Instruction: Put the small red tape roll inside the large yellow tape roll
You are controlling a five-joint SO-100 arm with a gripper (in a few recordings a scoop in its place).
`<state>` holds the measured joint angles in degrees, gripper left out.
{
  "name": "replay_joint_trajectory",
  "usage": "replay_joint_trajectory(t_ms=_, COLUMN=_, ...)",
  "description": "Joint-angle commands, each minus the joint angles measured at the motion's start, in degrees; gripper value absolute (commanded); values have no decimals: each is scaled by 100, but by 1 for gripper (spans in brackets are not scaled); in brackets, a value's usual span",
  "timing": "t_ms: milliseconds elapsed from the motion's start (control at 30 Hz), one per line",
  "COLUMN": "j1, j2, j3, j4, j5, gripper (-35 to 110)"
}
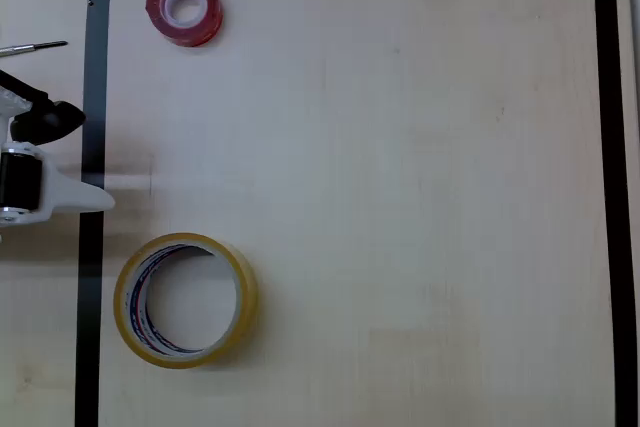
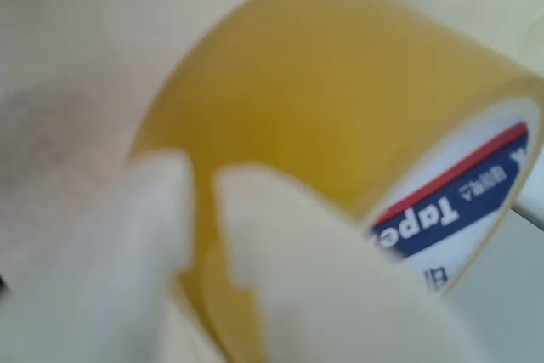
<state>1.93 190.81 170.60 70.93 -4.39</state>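
The small red tape roll (image 1: 183, 8) lies flat at the top left of the marked area, its pale core facing up. Lower left, the large yellow tape roll (image 1: 185, 299) also lies flat, with blue and red print inside its white core. My gripper (image 1: 100, 198) pokes in from the left edge, between the two rolls and just above the yellow one, touching neither. In the wrist view the yellow roll (image 2: 340, 99) looms close and blurred behind my gripper (image 2: 201, 183). The white fingers (image 2: 136, 244) stand almost together with nothing between them.
A black tape border (image 1: 95, 77) frames the light wooden table (image 1: 400, 197) on the left, top and right. A thin metal tool (image 1: 35, 47) lies outside the border at the left. The middle and right of the marked area are bare wood.
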Motion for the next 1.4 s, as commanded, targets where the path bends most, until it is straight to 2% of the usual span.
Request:
replay_joint_trajectory(t_ms=0, j1=-290, j2=26, j3=9, j4=237, j5=-53, gripper=0)
replay_joint_trajectory(t_ms=467, j1=-396, j2=-97, j3=-1063, j4=44, j5=-62, gripper=0)
replay_joint_trajectory(t_ms=767, j1=-624, j2=-2417, j3=-3340, j4=-149, j5=-53, gripper=0)
replay_joint_trajectory(t_ms=967, j1=-1529, j2=-3595, j3=-4518, j4=123, j5=0, gripper=0)
replay_joint_trajectory(t_ms=1133, j1=-2725, j2=-4289, j3=-4781, j4=132, j5=158, gripper=0)
replay_joint_trajectory(t_ms=1367, j1=-3841, j2=-5625, j3=-4983, j4=-88, j5=264, gripper=0)
